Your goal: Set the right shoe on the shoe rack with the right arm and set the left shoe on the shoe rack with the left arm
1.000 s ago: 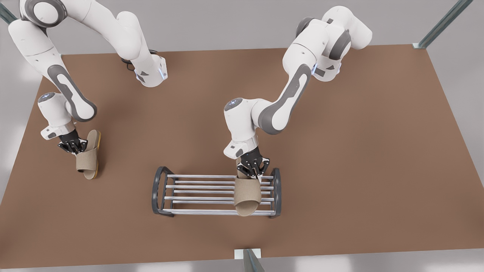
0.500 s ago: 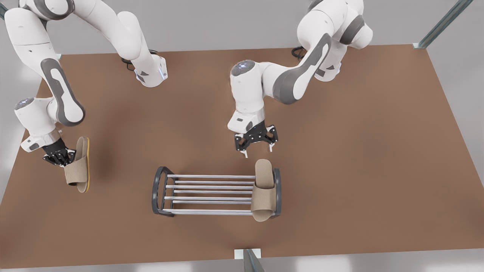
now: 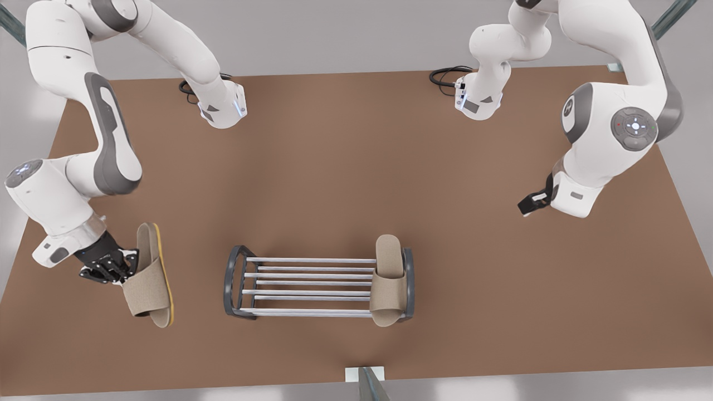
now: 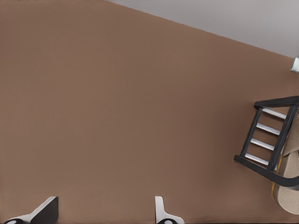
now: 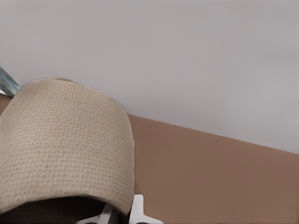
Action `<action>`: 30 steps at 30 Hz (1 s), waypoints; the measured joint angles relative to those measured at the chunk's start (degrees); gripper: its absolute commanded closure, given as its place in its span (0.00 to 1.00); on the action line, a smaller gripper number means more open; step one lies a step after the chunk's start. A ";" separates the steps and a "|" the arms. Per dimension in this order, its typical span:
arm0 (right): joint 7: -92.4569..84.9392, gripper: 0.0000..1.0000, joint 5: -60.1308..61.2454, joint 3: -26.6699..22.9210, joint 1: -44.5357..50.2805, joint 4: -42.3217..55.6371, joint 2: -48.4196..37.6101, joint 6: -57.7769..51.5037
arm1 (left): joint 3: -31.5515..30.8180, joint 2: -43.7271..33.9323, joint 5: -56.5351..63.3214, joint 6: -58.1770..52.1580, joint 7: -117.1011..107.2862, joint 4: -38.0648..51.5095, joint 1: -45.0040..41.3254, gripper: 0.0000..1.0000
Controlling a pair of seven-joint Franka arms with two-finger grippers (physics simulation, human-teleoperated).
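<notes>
A beige slipper, the left shoe (image 3: 388,281), lies across the silver rods at the front view's right end of the shoe rack (image 3: 306,275). My left gripper (image 3: 527,205) hangs open and raised far off to the front view's right. Its wrist view shows its fingertips (image 4: 46,212) spread wide, with the rack (image 4: 268,140) and the slipper (image 4: 289,186) far off. My right gripper (image 3: 123,267) is shut on the strap of the right shoe (image 3: 150,281), held tilted above the table left of the rack. That strap (image 5: 60,144) looms close in the right wrist view.
The brown table (image 3: 334,167) carries both arm bases, one (image 3: 223,108) at the back left and one (image 3: 479,100) at the back right, with black cables beside them. Metal posts (image 3: 367,384) stand at the table's edges. Bare rods span the rack's left and middle.
The left gripper let go of its slipper on the rack, opened, then withdrew up and to the front view's right. The right gripper carried its slipper up and rightward, nearer the rack.
</notes>
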 measured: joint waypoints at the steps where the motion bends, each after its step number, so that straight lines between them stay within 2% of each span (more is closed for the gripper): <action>1: 1.82 0.79 -1.18 -0.04 0.62 1.46 0.07 -1.79 | -0.11 0.01 -0.17 0.12 1.42 -0.06 -0.11 0.00; 5: 10.19 0.79 -8.22 -0.80 10.71 8.40 0.29 -10.71 | -0.99 0.16 -0.51 0.72 6.16 0.26 -0.83 0.00; 9: 19.13 0.79 -12.37 -7.52 24.21 17.96 0.24 -18.55 | -1.56 -0.11 -0.46 0.69 9.42 0.22 -0.74 0.00; 15: 32.03 0.79 -13.28 -28.58 51.54 28.49 0.51 -26.29 | -1.23 0.65 -0.41 0.91 13.16 1.32 -0.06 0.00; 17: 35.88 0.79 -11.98 -38.21 62.30 31.68 2.65 -27.32 | -1.18 1.28 -0.52 1.01 14.16 1.44 0.10 0.00; 18: 37.65 0.79 -11.35 -40.72 65.35 33.53 4.72 -27.48 | -1.14 1.43 -0.50 1.04 14.61 1.48 0.26 0.00; 23: 45.49 0.79 -9.92 -47.96 73.74 39.89 14.00 -25.94 | -1.11 1.57 -0.29 1.19 16.54 1.61 0.39 0.00; 30: 53.73 0.79 -9.62 -49.31 75.43 41.12 18.51 -22.05 | -1.09 2.45 -0.11 1.36 18.45 1.60 0.36 0.00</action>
